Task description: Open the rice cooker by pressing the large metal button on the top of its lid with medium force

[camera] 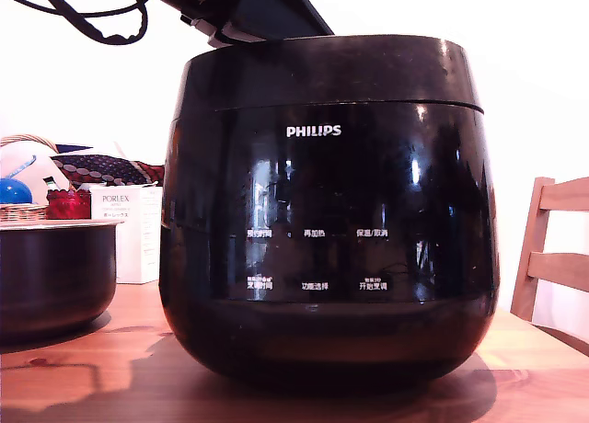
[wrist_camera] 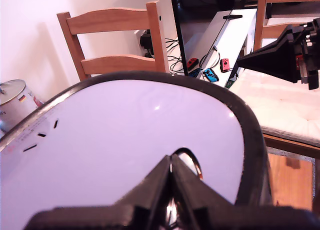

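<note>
Tool point(wrist_camera: 171, 187) clenched, tips together over the button point(wrist_camera: 187, 162) on the lid point(wrist_camera: 125, 135). Risk: an off-centre push slips off, leaving the cooker point(camera: 327, 211) latched.

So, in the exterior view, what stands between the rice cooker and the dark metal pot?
In the exterior view, a white box printed PORLEX shows in the gap between the rice cooker and the metal pot, standing further back on the table.

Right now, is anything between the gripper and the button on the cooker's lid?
Nothing visible. The gripper is directly over the lid, its closed tips at a metal-rimmed part that may be the button.
</note>
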You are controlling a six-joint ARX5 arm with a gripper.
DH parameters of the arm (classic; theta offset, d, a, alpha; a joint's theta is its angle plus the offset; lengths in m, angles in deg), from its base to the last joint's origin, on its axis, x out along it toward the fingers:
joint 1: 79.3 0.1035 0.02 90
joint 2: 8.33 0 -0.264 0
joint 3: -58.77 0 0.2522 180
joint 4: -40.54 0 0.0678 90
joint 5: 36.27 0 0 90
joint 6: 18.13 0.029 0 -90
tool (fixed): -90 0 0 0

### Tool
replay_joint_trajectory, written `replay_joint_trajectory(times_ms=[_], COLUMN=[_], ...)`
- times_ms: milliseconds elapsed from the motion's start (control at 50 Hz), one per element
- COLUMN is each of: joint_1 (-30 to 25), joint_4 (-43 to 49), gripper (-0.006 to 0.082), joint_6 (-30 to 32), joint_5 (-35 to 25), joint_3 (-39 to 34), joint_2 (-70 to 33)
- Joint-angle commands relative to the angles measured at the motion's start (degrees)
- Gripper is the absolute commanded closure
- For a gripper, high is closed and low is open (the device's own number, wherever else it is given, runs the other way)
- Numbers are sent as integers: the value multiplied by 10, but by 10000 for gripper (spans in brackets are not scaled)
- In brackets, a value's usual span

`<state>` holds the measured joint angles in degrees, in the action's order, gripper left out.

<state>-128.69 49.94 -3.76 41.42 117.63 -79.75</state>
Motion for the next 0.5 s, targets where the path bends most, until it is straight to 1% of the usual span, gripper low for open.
replay_joint_trajectory(times_ms=[0, 80, 200, 260, 300, 480], joint_1=[2, 2, 3, 7, 10, 27], joint_4=[35, 1, -50, -67, -75, -76], gripper=[788, 788, 788, 788, 788, 788], joint_6=[-2, -14, -52, -54, -68, -71], joint_5=[7, 0, -3, -2, 6, 50], joint_3=[-53, -53, -53, -53, -53, -53], joint_2=[-39, -27, 1, 19, 31, 82])
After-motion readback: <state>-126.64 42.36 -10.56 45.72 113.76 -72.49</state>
